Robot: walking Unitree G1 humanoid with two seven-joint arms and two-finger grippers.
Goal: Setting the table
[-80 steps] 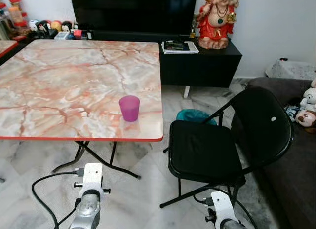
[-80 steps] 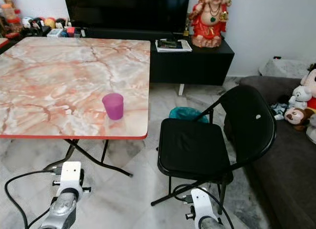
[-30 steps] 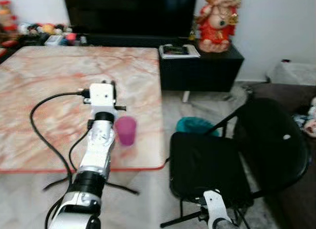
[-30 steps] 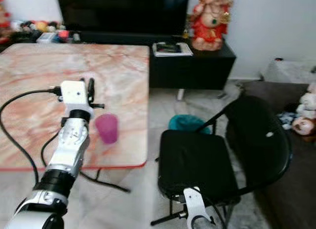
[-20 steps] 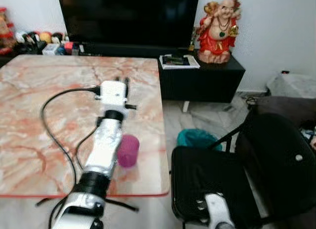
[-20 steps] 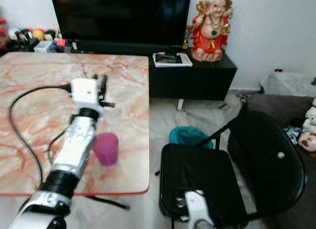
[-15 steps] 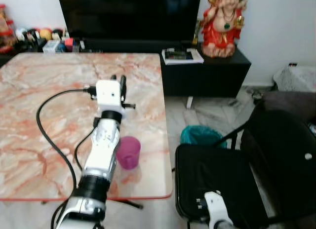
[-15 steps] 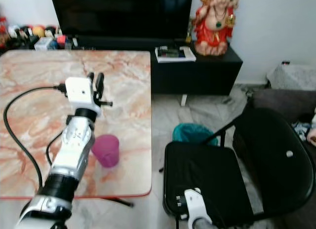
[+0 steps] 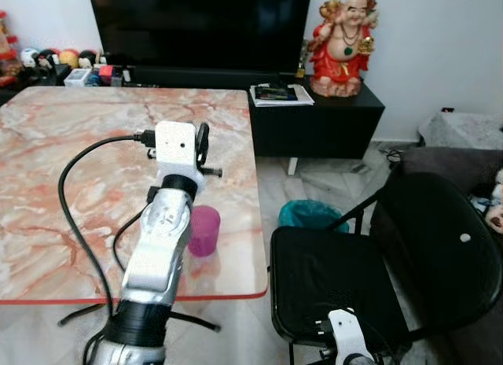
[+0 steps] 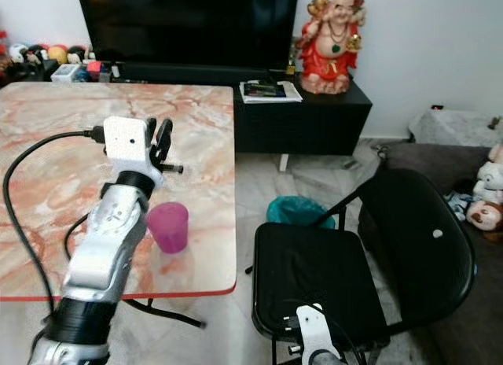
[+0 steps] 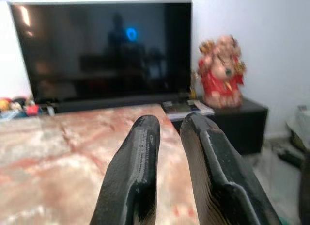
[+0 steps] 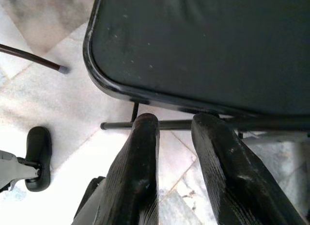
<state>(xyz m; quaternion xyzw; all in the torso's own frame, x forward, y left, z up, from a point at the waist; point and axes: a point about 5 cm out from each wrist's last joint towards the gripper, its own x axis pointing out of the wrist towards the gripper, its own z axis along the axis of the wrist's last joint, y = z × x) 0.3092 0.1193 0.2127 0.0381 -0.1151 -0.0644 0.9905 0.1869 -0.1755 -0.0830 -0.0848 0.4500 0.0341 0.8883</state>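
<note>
Since 2.7 s ago: left arm up from hanging low, now reaching over the bench [image 9: 78,168]. Left hand [image 11: 167,125] is above and beyond the pink cup [image 9: 203,230], fingers a narrow gap apart, holding nothing. Cup stands upright near the bench's right front edge, untouched. Judgement: hand has overshot; must draw back and lower. Right hand [image 12: 169,125] hangs beside the black chair [image 9: 338,278], nearly closed, empty.

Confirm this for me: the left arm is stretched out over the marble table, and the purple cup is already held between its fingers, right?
Not quite. The left gripper is over the marble table, but the purple cup stands on it beside the forearm, not between the fingers, as the right eye and left wrist views show.
</note>
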